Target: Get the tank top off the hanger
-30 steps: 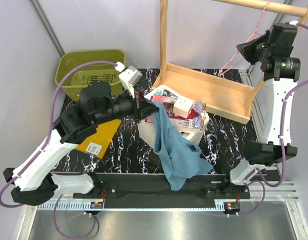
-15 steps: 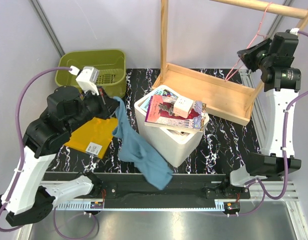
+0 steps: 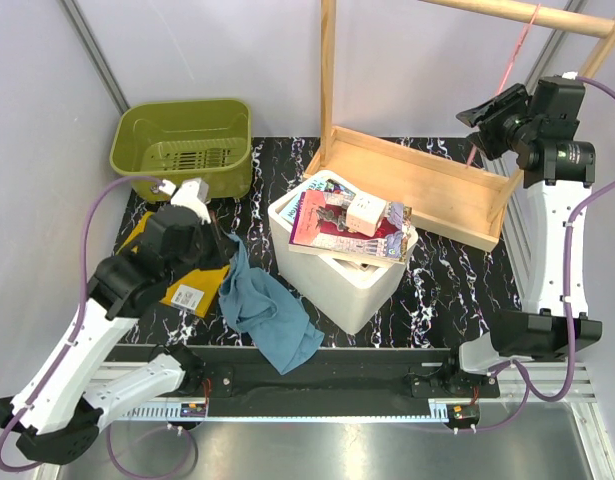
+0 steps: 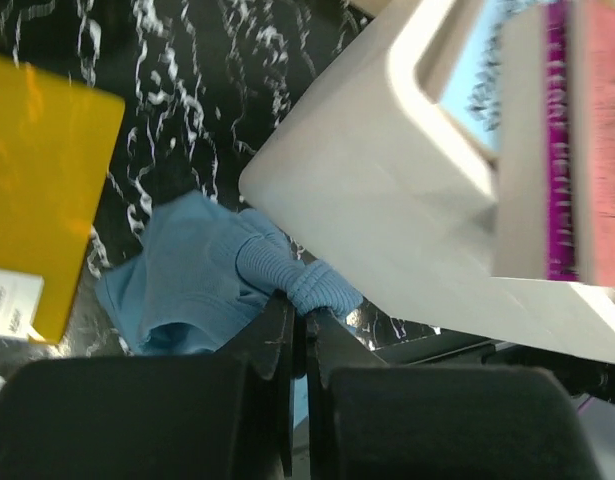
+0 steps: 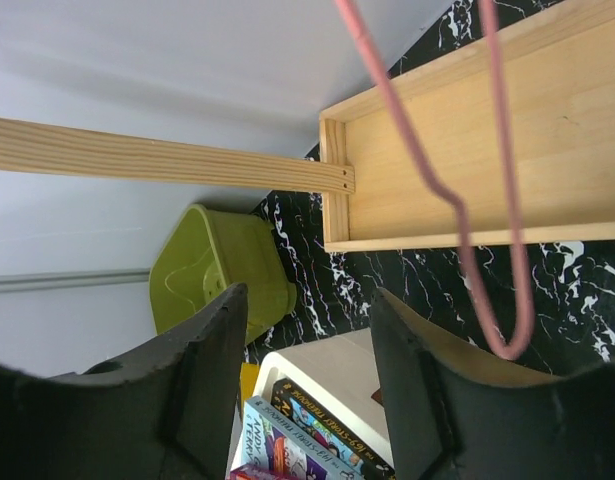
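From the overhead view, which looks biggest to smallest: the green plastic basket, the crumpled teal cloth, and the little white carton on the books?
1. olive-green plastic basket
2. teal-blue tank top, crumpled, clearly smaller
3. small white carton, smallest, though it sits higher, nearer the camera

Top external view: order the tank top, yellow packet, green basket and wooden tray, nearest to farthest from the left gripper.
1. Tank top: pinched in the left gripper, draped toward the near edge.
2. Yellow packet: just left, partly under the arm.
3. Green basket: behind, at the far-left corner.
4. Wooden tray: far right.
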